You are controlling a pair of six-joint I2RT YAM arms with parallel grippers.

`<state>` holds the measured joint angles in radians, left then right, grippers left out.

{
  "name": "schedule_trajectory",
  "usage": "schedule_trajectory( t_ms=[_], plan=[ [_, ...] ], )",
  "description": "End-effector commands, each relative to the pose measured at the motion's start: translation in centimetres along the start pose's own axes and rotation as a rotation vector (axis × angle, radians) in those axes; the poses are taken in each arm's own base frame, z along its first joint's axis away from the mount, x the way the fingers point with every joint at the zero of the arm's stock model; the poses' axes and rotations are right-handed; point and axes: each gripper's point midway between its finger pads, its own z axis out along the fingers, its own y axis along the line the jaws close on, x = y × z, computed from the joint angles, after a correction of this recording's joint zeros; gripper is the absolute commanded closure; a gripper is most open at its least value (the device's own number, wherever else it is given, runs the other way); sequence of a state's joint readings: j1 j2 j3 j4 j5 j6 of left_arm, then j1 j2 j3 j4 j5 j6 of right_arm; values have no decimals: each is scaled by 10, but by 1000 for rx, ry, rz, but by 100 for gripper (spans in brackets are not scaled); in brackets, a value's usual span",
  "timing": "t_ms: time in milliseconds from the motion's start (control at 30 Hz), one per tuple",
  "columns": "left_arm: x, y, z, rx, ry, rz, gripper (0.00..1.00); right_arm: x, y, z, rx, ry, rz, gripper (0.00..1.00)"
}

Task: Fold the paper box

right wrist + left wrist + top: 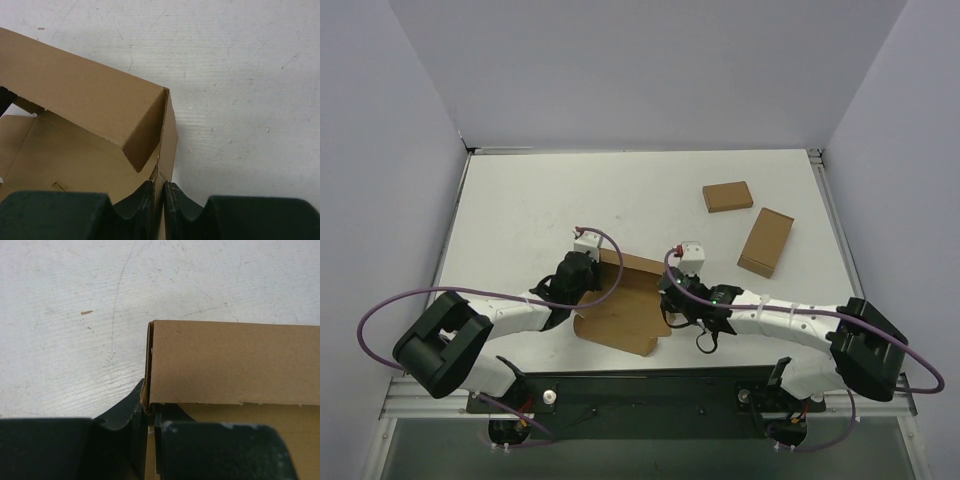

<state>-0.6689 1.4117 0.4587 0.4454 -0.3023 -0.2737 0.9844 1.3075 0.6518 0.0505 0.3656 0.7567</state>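
Observation:
The paper box, plain brown cardboard with its walls partly raised, sits on the table between my two arms. My left gripper is shut on the box's left side wall; in the left wrist view that thin wall stands pinched between the dark fingers. My right gripper is shut on the box's right side wall, which runs up from between the jaws next to a folded inner flap.
Two smaller brown boxes lie at the back right: one lying flat and one angled nearer to my right arm. Purple cables loop out from both arms. Grey walls bound the white table.

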Motion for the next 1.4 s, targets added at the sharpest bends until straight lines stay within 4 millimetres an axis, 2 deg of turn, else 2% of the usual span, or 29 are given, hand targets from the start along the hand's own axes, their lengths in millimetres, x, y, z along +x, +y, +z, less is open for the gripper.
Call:
schedule_trajectory(
  t_ms=[0,133,233,400,467,633,700,767,833,900,967,1000,1033,1100,1133,1167,1233,1300,1367],
  plan=[
    [13,-9,0,30,59,-6,100,-2,-3,-1,137,-31,-29,84],
    [14,-13,0,39,60,1,100,-10,18,4,122,-38,-38,75],
    [14,-14,1,41,63,5,100,-13,29,4,109,-45,-58,60],
    [14,-14,1,45,64,2,100,-13,30,-1,91,-44,-56,49],
    [14,-13,1,51,64,0,100,-14,28,-9,64,-47,-56,43],
    [12,-20,0,118,62,-4,100,-33,48,-35,-111,-44,-126,29],
    [8,-25,-1,153,43,-9,100,-43,44,-38,-152,-40,-135,27],
    [8,-26,-2,162,41,-12,100,-56,45,-50,-230,-43,-152,27],
    [8,-26,-2,168,45,-11,100,-81,30,-58,-224,-93,-114,27],
    [9,-25,-2,167,45,-15,100,-95,8,-57,-180,-110,-84,27],
    [9,-24,-2,171,44,-23,100,-96,-10,-57,-150,-113,-69,27],
    [8,-24,-2,172,43,-26,100,-99,-29,-51,-104,-114,-35,27],
    [8,-23,-2,171,40,-28,100,-88,-43,-46,-77,-91,-23,29],
    [8,-24,-2,176,40,-29,100,-77,-66,-39,-20,-71,28,32],
    [7,-24,-2,177,38,-30,100,-76,-84,-37,17,-79,72,32],
    [7,-24,-2,177,39,-30,100,-63,-95,-32,34,-66,92,32],
    [7,-25,-2,180,38,-30,100,-56,-109,-30,35,-63,135,32],
    [8,-24,-2,176,41,-29,100,-40,-113,-27,8,-38,120,33],
    [9,-23,-1,172,45,-32,100,-26,-102,-27,-67,3,103,35]
  ],
)
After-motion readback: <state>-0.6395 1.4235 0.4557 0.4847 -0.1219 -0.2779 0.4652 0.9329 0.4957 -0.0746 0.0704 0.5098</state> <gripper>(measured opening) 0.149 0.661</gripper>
